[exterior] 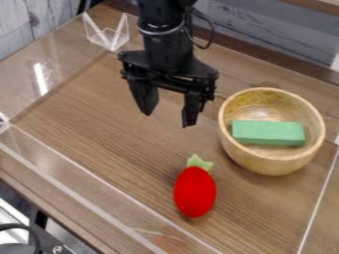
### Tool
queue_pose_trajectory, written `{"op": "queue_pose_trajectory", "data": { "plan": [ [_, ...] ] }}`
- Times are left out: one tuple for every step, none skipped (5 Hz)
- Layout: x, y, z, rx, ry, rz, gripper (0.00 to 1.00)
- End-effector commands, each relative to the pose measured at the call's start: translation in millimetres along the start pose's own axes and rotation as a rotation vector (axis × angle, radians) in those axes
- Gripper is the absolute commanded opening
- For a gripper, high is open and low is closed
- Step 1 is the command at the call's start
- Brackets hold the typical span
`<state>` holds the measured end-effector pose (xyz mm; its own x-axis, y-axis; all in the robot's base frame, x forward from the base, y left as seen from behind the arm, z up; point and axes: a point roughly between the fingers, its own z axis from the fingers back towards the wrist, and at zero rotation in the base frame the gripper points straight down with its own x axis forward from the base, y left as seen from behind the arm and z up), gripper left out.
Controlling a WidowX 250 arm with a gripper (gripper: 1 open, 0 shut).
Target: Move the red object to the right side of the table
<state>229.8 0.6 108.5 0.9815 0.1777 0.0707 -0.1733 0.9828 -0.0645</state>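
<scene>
Wide brown wood-grain bench [93, 129], ringed by low clear acrylic walls, fills the view. Over its middle hangs the black robot arm [166, 25], coming straight down from the far edge, wrist vertical, its black pincer [169, 104] pointing at the bench with fingers spread apart, released, gripping nothing. To the right sits a round light wooden bowl [272, 157], and inside it lies a green rectangular block [269, 132], flat on the bowl's floor. Nearer the front, the small red strawberry-shaped toy [195, 189] with its green leafy stem lies on the bench, near and slightly right of the pincer, left of the bowl, well clear of both.
</scene>
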Motion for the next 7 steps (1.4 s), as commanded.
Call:
{"op": "queue_pose_trajectory", "data": {
  "plan": [
    [-5.5,-3.8,-3.3,-0.002,0.000,-0.004,1.00],
    [-19.2,-17.3,-12.5,-0.009,0.021,-0.032,1.00],
    [-32.6,-33.8,-23.3,-0.020,0.033,-0.067,1.00],
    [-38.8,-47.0,-38.1,-0.029,0.040,-0.088,1.00],
    [-41.4,-54.7,-52.1,-0.033,0.043,-0.104,1.00],
    [-40.8,-57.5,-64.2,-0.034,0.041,-0.117,1.00],
    [-40.9,-62.1,-68.4,-0.053,0.036,-0.136,1.00]
  ]
}}
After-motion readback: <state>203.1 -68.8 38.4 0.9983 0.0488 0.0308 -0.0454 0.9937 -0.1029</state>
